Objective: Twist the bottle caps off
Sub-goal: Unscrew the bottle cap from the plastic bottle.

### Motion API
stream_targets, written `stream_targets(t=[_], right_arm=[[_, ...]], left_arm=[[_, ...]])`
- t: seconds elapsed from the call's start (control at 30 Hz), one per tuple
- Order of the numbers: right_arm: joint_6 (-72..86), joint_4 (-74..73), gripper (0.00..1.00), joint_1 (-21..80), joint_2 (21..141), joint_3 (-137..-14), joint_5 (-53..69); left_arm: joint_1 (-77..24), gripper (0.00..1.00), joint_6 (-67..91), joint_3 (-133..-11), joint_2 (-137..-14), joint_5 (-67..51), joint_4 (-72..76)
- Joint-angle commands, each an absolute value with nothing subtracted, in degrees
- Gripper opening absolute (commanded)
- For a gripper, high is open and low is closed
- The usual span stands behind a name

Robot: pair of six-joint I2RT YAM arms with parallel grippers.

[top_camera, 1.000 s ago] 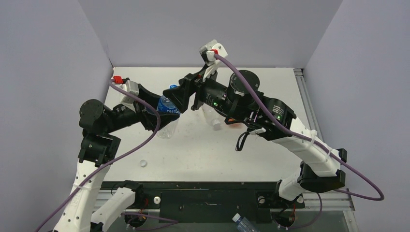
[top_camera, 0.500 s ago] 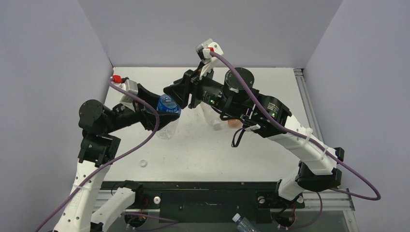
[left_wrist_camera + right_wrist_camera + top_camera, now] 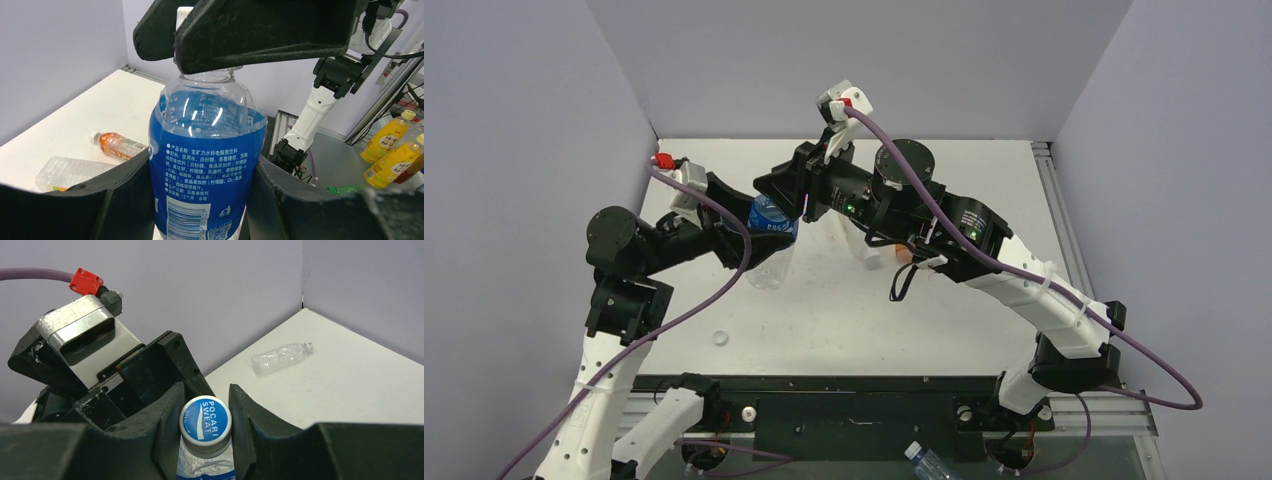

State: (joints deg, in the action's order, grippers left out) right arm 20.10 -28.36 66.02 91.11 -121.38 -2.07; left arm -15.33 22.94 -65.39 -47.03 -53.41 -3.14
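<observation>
My left gripper [image 3: 759,238] is shut on a blue-labelled clear bottle [image 3: 772,222] and holds it upright above the table's left side; in the left wrist view the fingers [image 3: 125,200] press the label [image 3: 207,165] from both sides. The bottle cap [image 3: 206,418], blue on top with a white ridged rim, sits on the bottle's neck. My right gripper [image 3: 206,424] comes down over it, one finger against each side of the cap. In the top view the right gripper [image 3: 776,190] covers the cap. In the left wrist view it hides all but a white sliver of the cap.
An orange bottle [image 3: 117,145] and a clear bottle [image 3: 70,172] lie on the table to the right of the held one, partly under my right arm in the top view [image 3: 909,252]. Another clear bottle [image 3: 280,358] lies near the back wall. A loose white cap [image 3: 720,338] lies front left.
My right gripper has moved left and down over the top of the held bottle and now closes round its cap. The left arm and bottle have stayed put.
</observation>
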Motion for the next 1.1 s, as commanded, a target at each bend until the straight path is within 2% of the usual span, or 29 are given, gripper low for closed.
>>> stream_targets(t=[0.0,0.1,0.27,0.53,0.67,0.8,0.93,0.97,1.0,1.03,1.07], right_arm=[[20.5,-24.7,0.12,65.7,90.6,-122.0,-2.8],[20.0,-23.5,0.0,65.7,89.6,-121.2,-2.9],[18.0,-22.4,0.0,64.7,88.0,-121.0,1.7],[21.3,-5.8,0.0,61.5,81.4,-110.8,32.7],[23.1,-1.0,0.0,61.5,81.1,-109.2,43.1],[23.7,-0.5,0.0,61.2,81.6,-110.4,50.5],[22.6,-3.9,0.0,59.9,81.5,-111.8,50.6],[21.0,-5.2,0.05,59.5,81.2,-111.9,49.5],[19.2,-8.3,0.18,59.4,80.5,-112.0,45.0],[18.3,-9.8,0.61,59.5,80.0,-111.8,41.1],[17.0,-12.1,0.7,59.7,78.7,-110.8,32.2]], left_arm=[[-16.0,0.09,23.0,-66.2,-45.9,-54.5,1.1],[-16.1,0.09,23.5,-65.7,-45.6,-54.7,1.3],[-16.3,0.09,25.5,-65.3,-45.7,-55.7,2.8],[-16.5,0.06,38.9,-67.0,-46.4,-59.8,9.7],[-17.2,0.05,41.8,-69.4,-46.7,-62.2,10.3],[-18.0,0.04,41.9,-70.6,-46.7,-63.6,9.4],[-18.0,0.03,40.9,-71.0,-46.6,-63.8,8.4],[-18.1,0.03,40.5,-71.0,-46.6,-63.5,7.8],[-18.0,0.03,39.4,-71.1,-46.6,-62.8,7.4],[-18.0,0.03,38.5,-71.1,-46.6,-62.2,6.1],[-18.0,0.02,36.5,-71.1,-46.7,-61.0,5.4]])
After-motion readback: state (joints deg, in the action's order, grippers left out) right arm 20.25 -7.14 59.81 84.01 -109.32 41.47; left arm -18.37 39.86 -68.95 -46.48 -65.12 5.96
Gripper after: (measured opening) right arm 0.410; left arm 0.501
